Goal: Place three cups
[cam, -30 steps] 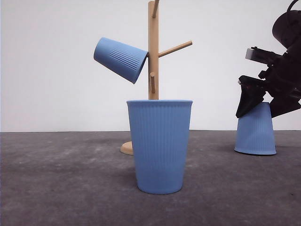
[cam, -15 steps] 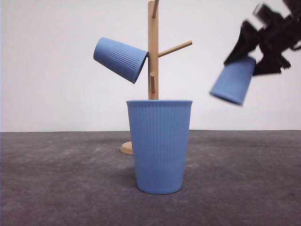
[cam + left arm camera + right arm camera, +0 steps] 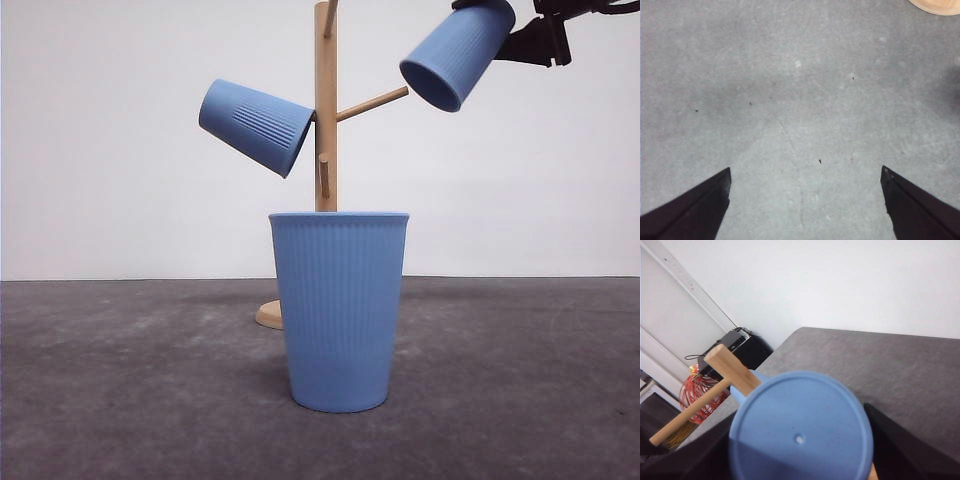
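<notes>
Your right gripper, fingers clamped on the tilted light-blue ribbed plastic cup, hovers beside the wooden peg rack; next, slide its mouth over the right peg. Left gripper: fingers apart.

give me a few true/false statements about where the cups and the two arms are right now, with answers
1. One cup hangs tilted on a peg of the wooden rack. True.
2. The right gripper holds a cup resting on the table. False: the held cup is in the air, tilted, near the tip of the rack's right peg.
3. A third cup stands upright on the grey table, mouth up, in front of the rack. True.
4. The left gripper is clamped on a cup. False: its jaws are spread wide over bare table, holding nothing.
5. All three cups are on the rack. False: one hangs there, one is held, one stands on the table.
</notes>
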You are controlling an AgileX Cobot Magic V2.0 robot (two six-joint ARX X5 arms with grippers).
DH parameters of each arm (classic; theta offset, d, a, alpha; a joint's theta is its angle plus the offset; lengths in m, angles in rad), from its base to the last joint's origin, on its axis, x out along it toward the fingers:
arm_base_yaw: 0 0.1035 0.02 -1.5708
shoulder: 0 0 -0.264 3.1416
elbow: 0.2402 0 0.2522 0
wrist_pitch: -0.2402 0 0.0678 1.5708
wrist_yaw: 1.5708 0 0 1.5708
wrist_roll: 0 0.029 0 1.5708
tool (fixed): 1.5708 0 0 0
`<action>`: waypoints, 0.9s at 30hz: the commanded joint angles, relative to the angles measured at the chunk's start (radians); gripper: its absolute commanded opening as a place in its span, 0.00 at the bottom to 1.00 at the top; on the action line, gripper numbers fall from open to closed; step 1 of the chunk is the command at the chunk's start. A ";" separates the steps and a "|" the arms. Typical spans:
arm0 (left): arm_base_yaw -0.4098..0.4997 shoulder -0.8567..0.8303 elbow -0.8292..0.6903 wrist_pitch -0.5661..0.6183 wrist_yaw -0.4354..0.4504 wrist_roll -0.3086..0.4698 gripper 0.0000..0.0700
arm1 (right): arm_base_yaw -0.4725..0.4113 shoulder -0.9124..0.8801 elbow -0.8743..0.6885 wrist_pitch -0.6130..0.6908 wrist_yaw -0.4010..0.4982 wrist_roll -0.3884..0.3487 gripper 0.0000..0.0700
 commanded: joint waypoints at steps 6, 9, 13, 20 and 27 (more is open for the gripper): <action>-0.003 0.011 0.009 0.004 0.002 0.008 0.79 | 0.063 0.011 0.026 -0.066 0.070 -0.061 0.38; -0.003 0.011 0.009 0.004 0.002 0.008 0.79 | 0.102 0.019 0.026 -0.080 0.136 -0.098 0.38; -0.003 0.011 0.009 0.004 0.002 0.008 0.79 | 0.146 0.037 0.026 -0.080 0.201 -0.116 0.38; -0.003 0.011 0.009 0.004 0.002 0.006 0.79 | 0.187 0.056 0.026 -0.073 0.293 -0.143 0.80; -0.003 0.011 0.009 0.004 0.049 0.003 0.79 | 0.191 0.056 0.026 -0.048 0.345 -0.139 0.89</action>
